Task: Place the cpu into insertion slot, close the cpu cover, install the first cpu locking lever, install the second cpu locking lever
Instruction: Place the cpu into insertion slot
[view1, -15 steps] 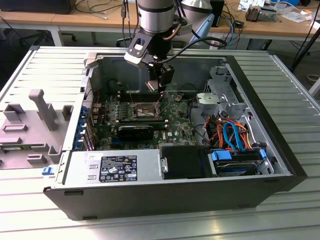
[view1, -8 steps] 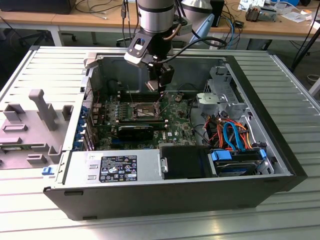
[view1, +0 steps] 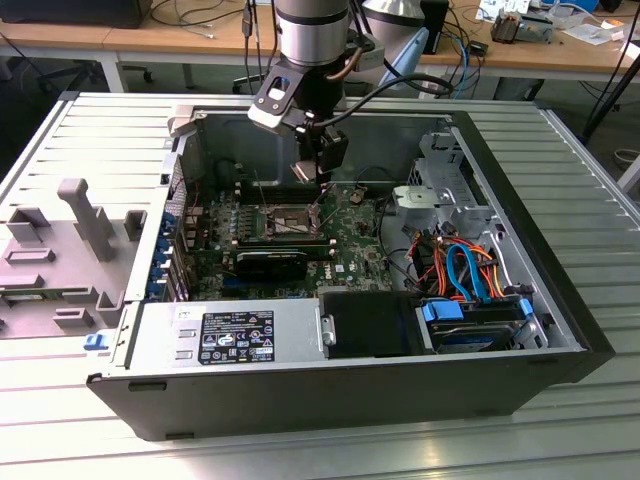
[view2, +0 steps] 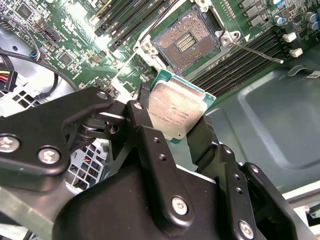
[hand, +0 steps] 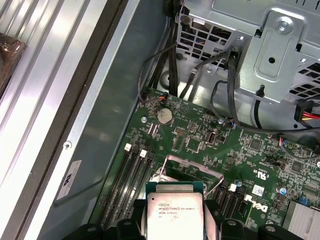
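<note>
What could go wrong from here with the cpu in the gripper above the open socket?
The gripper pinches the cpu by its edges alone; a slip could drop it onto the exposed contacts of the insertion slot.
In the second wrist view the cpu looks askew to the slot, so it might seat crooked.
The raised cpu cover and a locking lever stand close by; a finger could snag them.

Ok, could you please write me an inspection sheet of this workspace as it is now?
Surface: ribbed metal table, bearing an open computer case.
Job's things: cpu held clear of the empty insertion slot; cpu cover looks raised.
Clutter: grey plastic fixture at the exterior view's left.
End effector: shut on the cpu.
Cables: orange and blue cables inside the case.
Surroundings: wooden desks behind.
</note>
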